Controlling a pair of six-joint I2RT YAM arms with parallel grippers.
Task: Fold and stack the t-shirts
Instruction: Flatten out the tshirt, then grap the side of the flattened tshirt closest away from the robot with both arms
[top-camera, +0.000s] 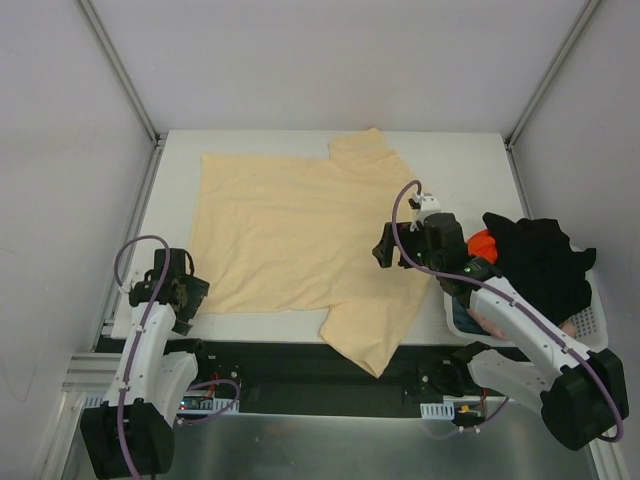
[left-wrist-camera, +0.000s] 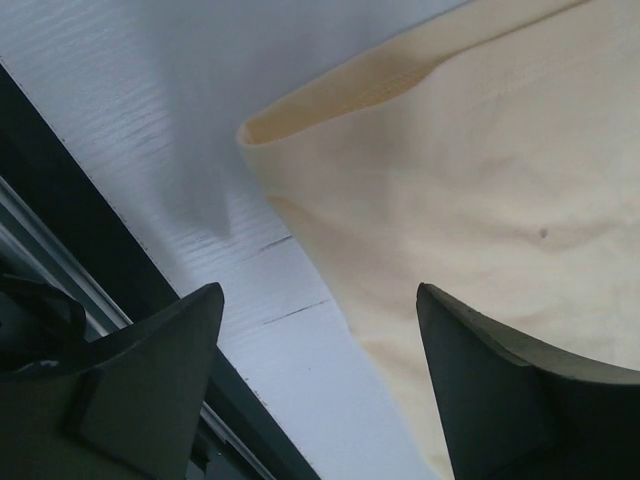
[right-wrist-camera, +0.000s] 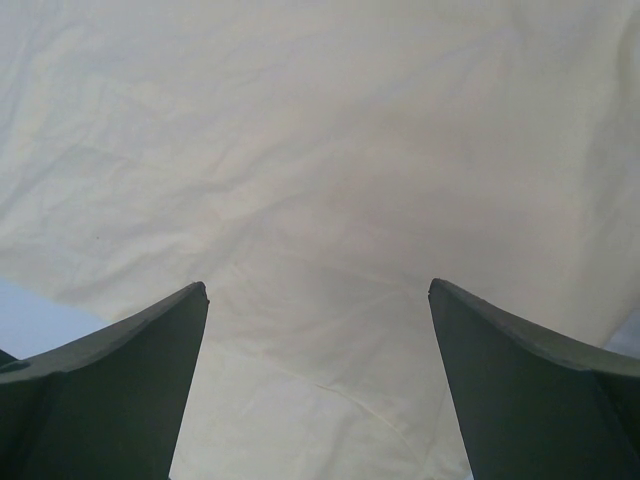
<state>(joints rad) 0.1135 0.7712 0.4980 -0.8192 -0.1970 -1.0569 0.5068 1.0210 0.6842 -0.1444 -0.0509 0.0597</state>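
Observation:
A large pale peach-yellow t-shirt (top-camera: 290, 235) lies spread flat on the white table, one sleeve at the back and one hanging over the near edge. My left gripper (top-camera: 186, 292) is open and empty just off the shirt's near left corner; the left wrist view shows that corner (left-wrist-camera: 470, 190) between and beyond the fingers. My right gripper (top-camera: 388, 250) is open and empty above the shirt's right side; its wrist view is filled with the cloth (right-wrist-camera: 320, 200). A black t-shirt (top-camera: 540, 262), an orange one (top-camera: 481, 243) and a pinkish one (top-camera: 492, 318) lie heaped in the basket.
A white plastic lattice basket (top-camera: 592, 318) stands at the table's right near corner beside my right arm. Bare white table (top-camera: 170, 190) borders the shirt on the left and back. A black rail (top-camera: 300, 360) runs along the near edge. White walls enclose the table.

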